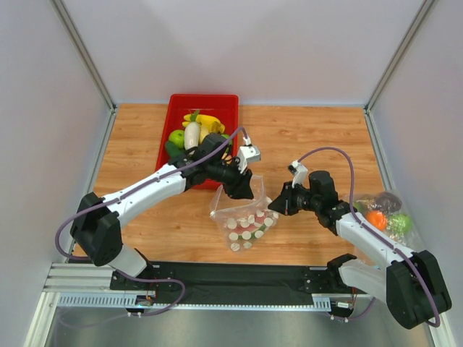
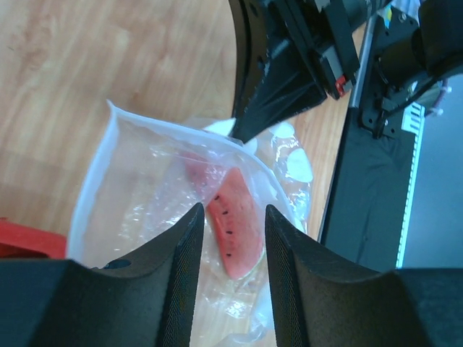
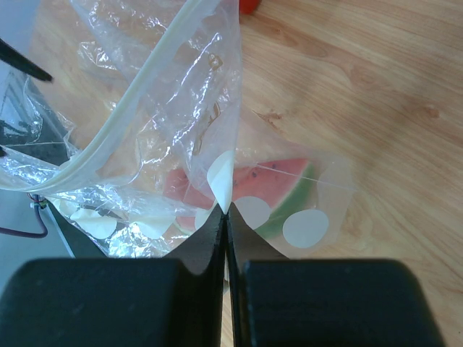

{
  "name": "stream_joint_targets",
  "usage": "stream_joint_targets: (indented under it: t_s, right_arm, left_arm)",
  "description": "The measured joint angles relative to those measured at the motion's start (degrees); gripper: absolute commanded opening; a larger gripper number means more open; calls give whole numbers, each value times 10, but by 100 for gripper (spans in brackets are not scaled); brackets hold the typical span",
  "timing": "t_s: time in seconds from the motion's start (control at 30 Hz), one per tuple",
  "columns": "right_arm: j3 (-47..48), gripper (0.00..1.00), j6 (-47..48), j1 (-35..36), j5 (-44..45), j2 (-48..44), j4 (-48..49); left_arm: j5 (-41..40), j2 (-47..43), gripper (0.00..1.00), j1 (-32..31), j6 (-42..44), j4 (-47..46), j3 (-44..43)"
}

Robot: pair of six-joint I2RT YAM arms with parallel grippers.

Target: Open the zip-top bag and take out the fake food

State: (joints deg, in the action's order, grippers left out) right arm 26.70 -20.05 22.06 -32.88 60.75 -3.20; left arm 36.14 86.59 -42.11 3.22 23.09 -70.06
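Note:
The zip-top bag [image 1: 246,218], clear with white dots, lies at the table's middle with its mouth held open. A red watermelon slice [image 2: 235,224] lies inside it and also shows in the right wrist view [image 3: 286,177]. My left gripper [image 1: 242,189] is open at the bag's mouth [image 2: 130,181], its fingers still short of the slice. My right gripper [image 1: 273,204] is shut on the bag's wall [image 3: 181,94] at a white dot. A long white vegetable [image 1: 192,134] and a dark green cucumber [image 1: 172,150] lie in the red tray.
The red tray [image 1: 224,101] at the back also holds bananas [image 1: 206,123] and a green apple [image 1: 176,137]. A plain clear bag [image 1: 383,211] with orange, purple and green pieces lies at the right edge. The black rail runs along the near edge.

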Motion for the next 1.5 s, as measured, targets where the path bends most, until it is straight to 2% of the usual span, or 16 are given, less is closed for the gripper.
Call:
stream_joint_targets:
  t_s: [0.53, 0.73, 0.97, 1.07, 1.1, 1.13, 1.2, 1.3, 1.5]
  right_arm:
    - [4, 0, 0, 0, 5, -2, -8]
    - [4, 0, 0, 0, 8, -2, -9]
    - [4, 1, 0, 0, 20, -7, -9]
    - [4, 11, -1, 0, 37, -21, -26]
    - [7, 18, -2, 0, 48, -30, -41]
    - [11, 36, -4, 0, 61, -40, -55]
    - [26, 51, -7, 0, 89, -63, -93]
    - [63, 61, -8, 1, 129, -98, -155]
    - [103, 65, -32, 14, 164, -114, -232]
  left_arm:
    - [-9, 66, 45, -41, -13, -10, 78]
    - [-13, 115, 45, -74, -29, -38, 79]
    - [-12, 129, 43, -100, -69, -103, 94]
    - [-23, 130, 41, -101, -85, -123, 103]
    - [-31, 131, 41, -101, -90, -126, 104]
    - [-42, 132, 41, -101, -94, -128, 105]
    - [-63, 134, 41, -101, -101, -132, 109]
    - [-96, 134, 41, -99, -115, -143, 122]
    - [-131, 134, 41, -86, -148, -170, 150]
